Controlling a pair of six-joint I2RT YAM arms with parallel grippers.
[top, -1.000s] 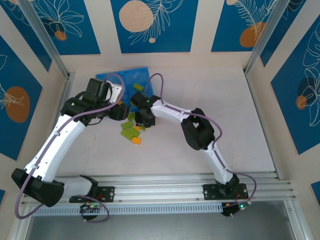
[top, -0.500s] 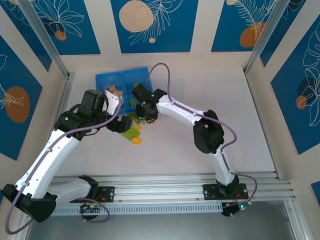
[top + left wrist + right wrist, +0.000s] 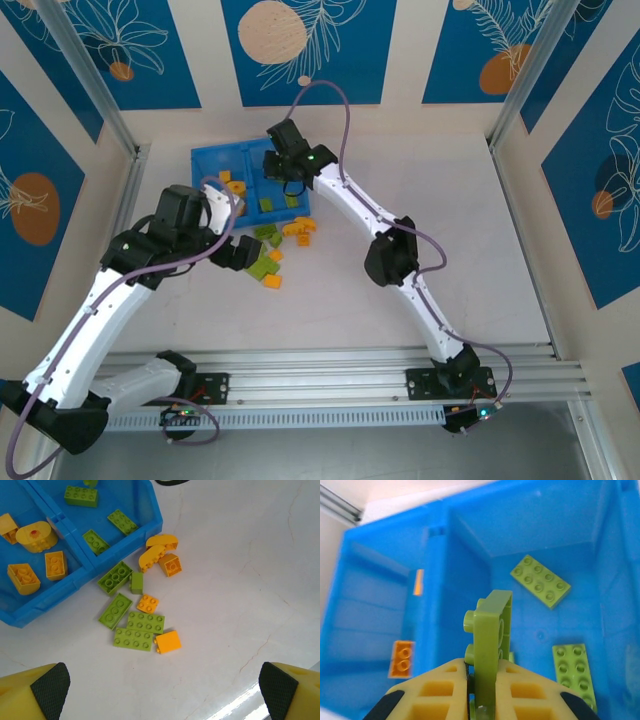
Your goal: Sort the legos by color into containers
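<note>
Right wrist view: shallow translucent blue plastic tray [image 3: 540, 520] below. Right gripper [image 3: 482, 680] clamped on lime green studded brick [image 3: 490, 630], edge-up over green-holding compartment, likely for drop; height unclear. Left gripper [image 3: 162, 695] spread wide, empty, above loose green and orange-yellow bricks [image 3: 135, 630] on white table [image 3: 250, 580], just beside tray.

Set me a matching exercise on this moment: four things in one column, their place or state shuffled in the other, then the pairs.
1. right claw
2. left claw
3. orange cube lego
4. rounded orange lego

A. on the table, beside a flat green lego
B. shut on an upright green lego, over the tray
C. open, above the loose legos
D. in the tray's compartment holding orange pieces

Pairs: 1-B, 2-C, 3-A, 4-D
</note>
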